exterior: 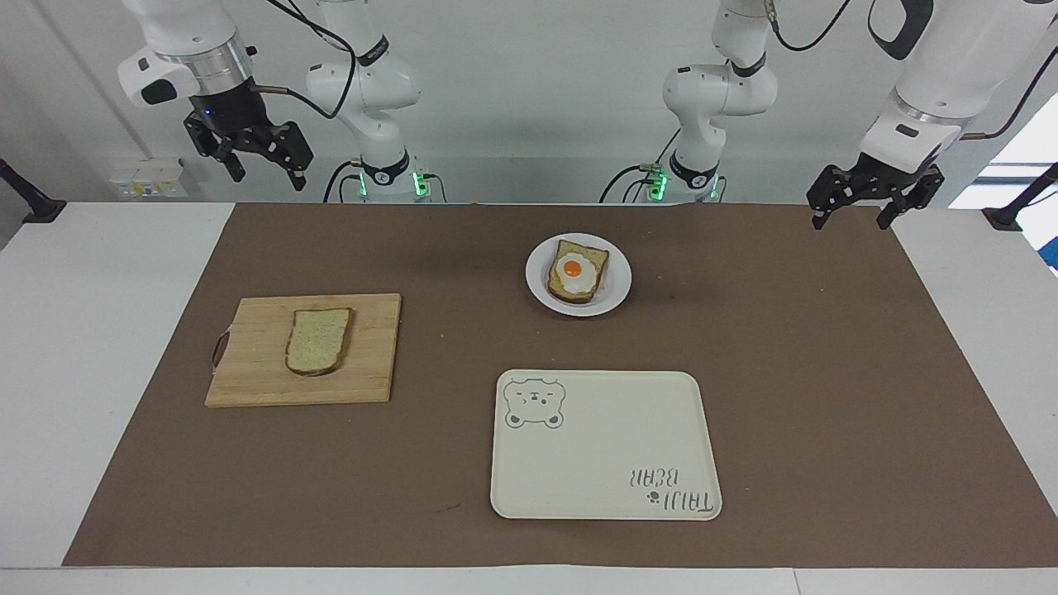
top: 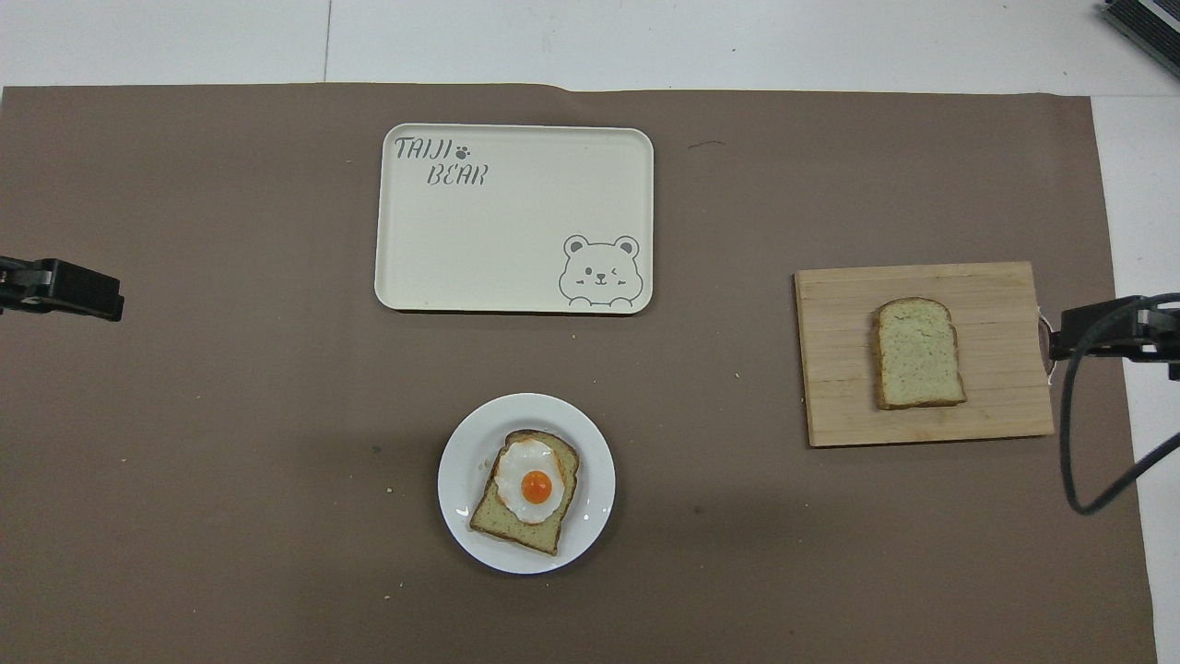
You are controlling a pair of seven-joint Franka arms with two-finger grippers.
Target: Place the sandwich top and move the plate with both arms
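In the facing view, the right gripper (exterior: pixel 263 165) is seen first, raised in the air above the table edge at the right arm's end, its fingers spread wide with nothing between them. Below it, and about as far from the robots as the spot it hangs over, a wooden cutting board (exterior: pixel 248 376) lies on the brown mat (exterior: pixel 826 372). The sandwich top (exterior: pixel 318 340) rests flat on this board, well apart from the right gripper and untouched by it.

Toward the middle of the table, between the two grippers and lower than both, the plate (exterior: pixel 616 285) is set on the mat. On it a slice of bread bearing a fried egg (exterior: pixel 575 269) is carried. Farther from the robots than the plate, a cream tray (exterior: pixel 603 446) with a bear drawing is laid, with nothing on it.

At the left arm's end, the left gripper (exterior: pixel 855 216) is held up over the mat's edge, its fingers likewise parted wide and nothing gripped. The plate lies well apart from it. In the overhead view only the dark tips of the grippers are seen at the side edges.
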